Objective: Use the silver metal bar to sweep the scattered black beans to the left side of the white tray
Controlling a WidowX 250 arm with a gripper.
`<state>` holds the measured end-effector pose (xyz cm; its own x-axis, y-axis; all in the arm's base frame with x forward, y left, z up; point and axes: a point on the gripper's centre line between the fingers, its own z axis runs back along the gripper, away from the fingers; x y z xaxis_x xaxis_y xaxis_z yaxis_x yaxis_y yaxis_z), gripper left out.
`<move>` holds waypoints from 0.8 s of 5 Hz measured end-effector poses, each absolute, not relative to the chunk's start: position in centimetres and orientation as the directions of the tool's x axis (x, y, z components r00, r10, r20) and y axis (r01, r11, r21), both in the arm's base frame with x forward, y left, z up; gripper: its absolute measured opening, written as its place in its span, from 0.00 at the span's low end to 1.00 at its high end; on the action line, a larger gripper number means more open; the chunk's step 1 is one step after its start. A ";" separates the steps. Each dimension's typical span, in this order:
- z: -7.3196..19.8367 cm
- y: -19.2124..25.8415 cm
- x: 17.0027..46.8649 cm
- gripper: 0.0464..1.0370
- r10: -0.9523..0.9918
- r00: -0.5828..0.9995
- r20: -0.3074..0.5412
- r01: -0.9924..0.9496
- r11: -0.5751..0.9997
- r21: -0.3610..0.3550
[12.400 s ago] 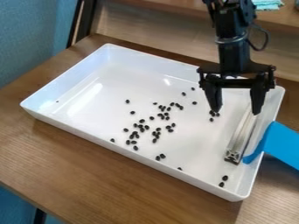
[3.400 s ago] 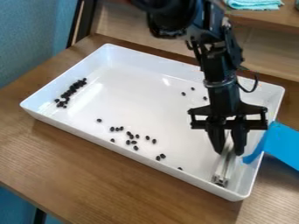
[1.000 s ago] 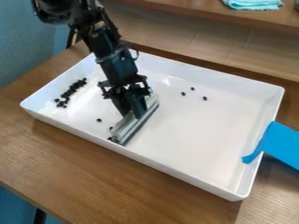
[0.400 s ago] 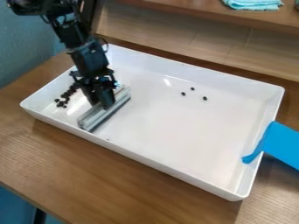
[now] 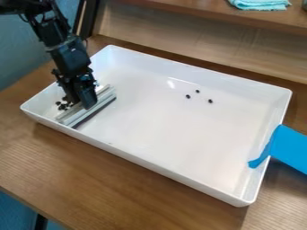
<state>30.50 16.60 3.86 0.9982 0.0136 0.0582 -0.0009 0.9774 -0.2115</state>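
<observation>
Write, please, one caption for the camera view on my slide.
Gripper holding a metal bar inside a white tray, beside small black pieces, with three others lying apart.

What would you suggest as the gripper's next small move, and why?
I'd probably ease the metal bar slightly farther toward the picture-left end of the white tray: the gripper holds it roughly parallel to that end wall, and dark beads lie between them, with a little gap seemingly left.

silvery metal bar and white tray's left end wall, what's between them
Small black oval pieces lie between the bar and the wall in the camera view; the black gripper hides part of it.
</observation>
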 end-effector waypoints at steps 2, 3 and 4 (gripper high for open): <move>4.7 17.0 29.8 0.29 0.077 0.997 -0.016 -0.079 0.960 -0.267; 6.0 13.2 31.1 0.29 0.133 0.988 -0.075 -0.150 0.936 -0.319; 8.3 7.8 33.4 0.29 0.113 0.990 -0.090 -0.137 0.931 -0.339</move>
<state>33.40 7.83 8.34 0.9896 0.1128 -0.0897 -0.1368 0.9308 -0.3390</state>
